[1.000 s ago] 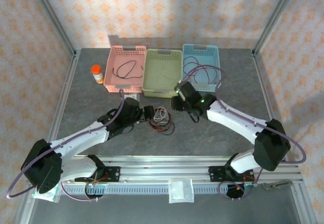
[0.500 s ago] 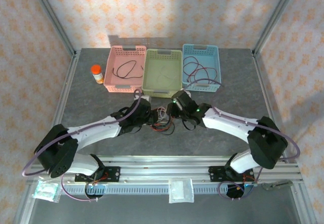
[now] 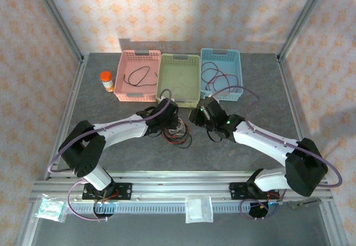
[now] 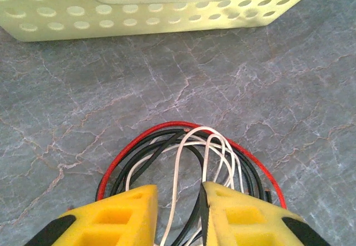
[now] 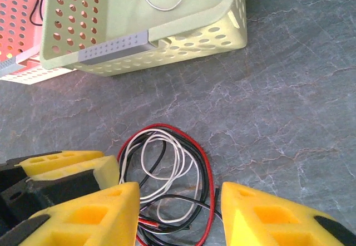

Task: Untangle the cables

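Before the green basket (image 4: 139,18), tangled tricolour cables (image 4: 183,146)

The left white-and-black arm (image 3: 119,128) lies long and low, reaching from the near edge of the grey surface (image 3: 111,98) toward its middle. The left tool (image 4: 178,193) has yellow foam fingers (image 4: 125,212) with a small gap between them. The right white-and-black arm (image 3: 267,140) bends in from the right side. The right tool (image 5: 181,193) has its yellow fingers (image 5: 94,215) partly open. The two tools sit just beside each other, low over the surface.
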You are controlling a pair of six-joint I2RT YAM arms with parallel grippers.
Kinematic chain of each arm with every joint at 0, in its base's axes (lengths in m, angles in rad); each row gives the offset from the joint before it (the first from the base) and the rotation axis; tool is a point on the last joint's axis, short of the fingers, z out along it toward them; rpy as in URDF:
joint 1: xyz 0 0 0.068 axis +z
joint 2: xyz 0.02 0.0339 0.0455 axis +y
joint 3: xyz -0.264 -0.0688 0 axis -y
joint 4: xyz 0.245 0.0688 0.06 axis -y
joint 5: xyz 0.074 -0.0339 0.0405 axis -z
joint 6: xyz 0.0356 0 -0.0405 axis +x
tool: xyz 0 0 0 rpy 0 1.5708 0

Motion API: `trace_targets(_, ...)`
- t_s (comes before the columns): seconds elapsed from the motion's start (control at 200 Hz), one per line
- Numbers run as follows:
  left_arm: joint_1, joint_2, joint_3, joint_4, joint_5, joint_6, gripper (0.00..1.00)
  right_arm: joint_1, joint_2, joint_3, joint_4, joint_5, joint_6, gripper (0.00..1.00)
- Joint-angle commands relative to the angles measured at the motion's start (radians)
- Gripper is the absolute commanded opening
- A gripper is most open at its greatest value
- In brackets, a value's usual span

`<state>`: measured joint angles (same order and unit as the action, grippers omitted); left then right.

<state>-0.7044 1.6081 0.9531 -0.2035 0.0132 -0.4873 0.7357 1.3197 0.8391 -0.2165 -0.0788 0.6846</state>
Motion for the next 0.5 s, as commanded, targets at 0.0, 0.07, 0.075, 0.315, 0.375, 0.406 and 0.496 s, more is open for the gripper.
trace_targets(0.0,0.005,0.027,0.032,-0.060,-0.033,0.033,0.27,-0.005,-0.020,-0.009,-0.005,0.030,0.011,0.42)
trace_targets(0.07,0.005,0.043,0.035,-0.061,-0.035,0.033,0.25,-0.006,-0.017,-0.007,-0.007,0.028,0.009,0.42)
trace_targets(0.075,0.005,0.044,0.035,-0.061,-0.034,0.033,0.25,-0.006,-0.017,-0.008,-0.007,0.028,0.009,0.42)
trace_targets(0.315,0.005,0.072,0.037,-0.028,0.004,0.029,0.23,-0.006,-0.011,-0.008,0.000,0.020,0.007,0.42)
trace_targets(0.375,0.005,0.078,0.042,-0.029,0.003,0.028,0.21,-0.006,-0.009,-0.009,-0.001,0.020,0.007,0.42)
trace_targets(0.406,0.005,0.078,0.045,-0.032,-0.003,0.027,0.18,-0.006,-0.010,-0.010,-0.001,0.022,0.007,0.42)
trace_targets(0.496,0.005,0.066,0.052,-0.048,-0.040,0.021,0.09,-0.006,-0.018,-0.012,0.000,0.035,0.007,0.42)
